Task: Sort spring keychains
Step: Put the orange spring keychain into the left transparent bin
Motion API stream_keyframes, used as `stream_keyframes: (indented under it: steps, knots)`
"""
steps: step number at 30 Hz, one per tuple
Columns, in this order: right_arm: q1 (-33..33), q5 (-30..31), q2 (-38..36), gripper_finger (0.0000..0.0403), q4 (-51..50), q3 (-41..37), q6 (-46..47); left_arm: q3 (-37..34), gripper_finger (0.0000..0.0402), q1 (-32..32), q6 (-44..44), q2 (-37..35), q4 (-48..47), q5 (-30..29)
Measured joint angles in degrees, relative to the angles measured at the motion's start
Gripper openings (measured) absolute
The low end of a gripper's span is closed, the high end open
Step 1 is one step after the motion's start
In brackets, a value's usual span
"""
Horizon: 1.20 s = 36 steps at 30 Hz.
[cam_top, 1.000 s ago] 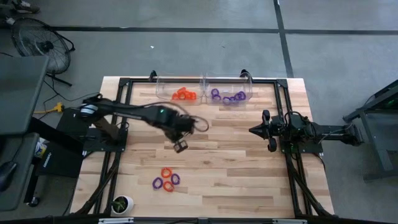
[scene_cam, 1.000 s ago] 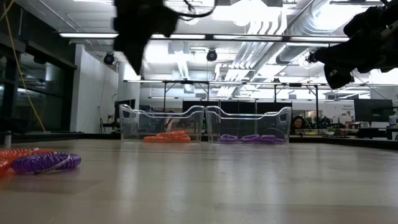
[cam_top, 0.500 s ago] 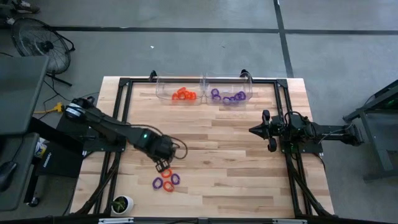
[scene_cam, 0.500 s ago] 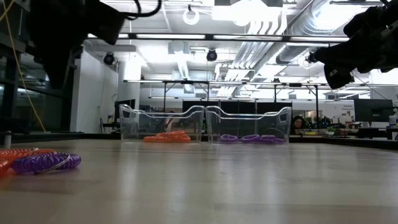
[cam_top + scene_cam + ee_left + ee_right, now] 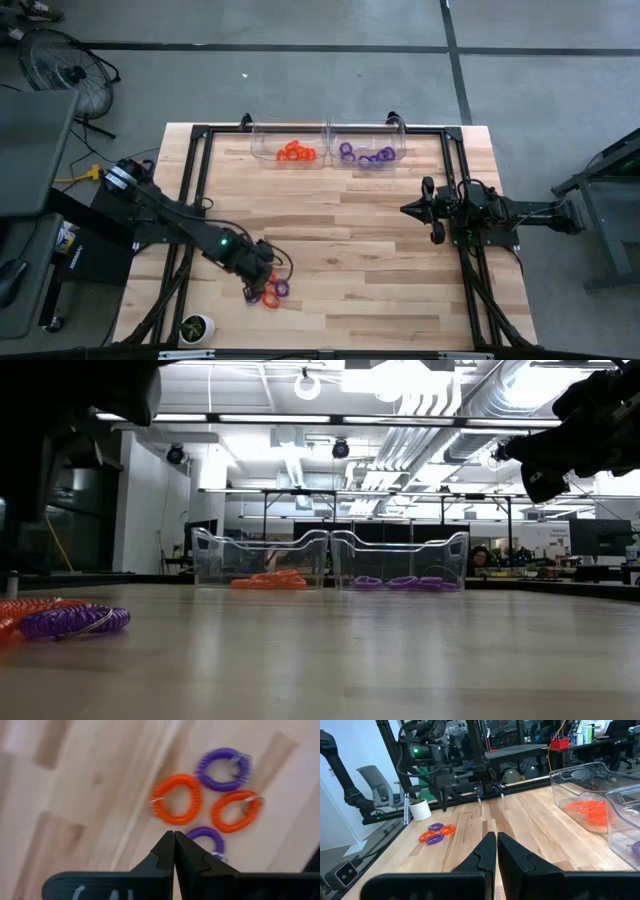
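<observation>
1. Where the left arm reaches over the near left part of the wooden table [image 5: 380,250], the left gripper [image 5: 252,291] hangs just above a small cluster of loose spring keychains [image 5: 270,292], its fingers [image 5: 165,851] pressed together and holding nothing.
2. In the left wrist view four loose coils show: two orange keychains [image 5: 176,799] and two purple keychains [image 5: 224,768]. The nearest purple one is partly cut off behind the fingertips.
3. From above, the gripper body covers part of that cluster, so only an orange and a purple coil are plain there.
4. In the low view the left arm is a dark mass at the upper left; its fingers cannot be made out there, and the loose coils are cut by the picture's left edge.
5. The left clear bin [image 5: 288,146] at the far edge holds orange coils; the right clear bin [image 5: 366,147] beside it holds purple ones. The heaps overlap, so their number is hard to tell.
6. The right gripper [image 5: 407,209] waits over the table's right side, well apart from the coils, fingers clenched and empty.
7. A small white pot with a plant [image 5: 195,327] stands at the near left corner.
</observation>
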Motion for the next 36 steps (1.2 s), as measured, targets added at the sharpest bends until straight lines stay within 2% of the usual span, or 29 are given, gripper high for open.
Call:
stream_keyframes:
  steps: [4, 7, 16, 20, 25, 36]
  knots:
    - [0.0, 0.0, 0.0, 0.0012, 0.0, 0.0, 0.0, -2.4, 0.0001, -1.8, 4.4, 0.0, 4.8, 0.0]
    - [0.0, 0.0, 0.0, 0.0012, 0.0, 0.0, 0.0, -2.7, 0.0016, -2.4, 8.2, 0.2, 5.6, 0.0]
    - [0.0, 0.0, 0.0, 0.0012, 0.0, 0.0, 0.0, -2.8, 0.0126, -2.3, 26.1, 1.7, 7.1, -3.5]
    - [0.0, 0.0, 0.0, 0.0012, 0.0, 0.0, 0.0, -2.8, 0.016, -2.3, 33.7, 1.7, 7.1, -8.4]
    - [0.0, 0.0, 0.0, 0.0012, 0.0, 0.0, 0.0, -2.8, 0.0178, -2.2, 41.9, 1.8, 7.7, -11.8]
    - [0.0, 0.0, 0.0, 0.0012, 0.0, 0.0, 0.0, -2.8, 0.0195, -1.5, 48.4, 7.5, 13.5, -9.9]
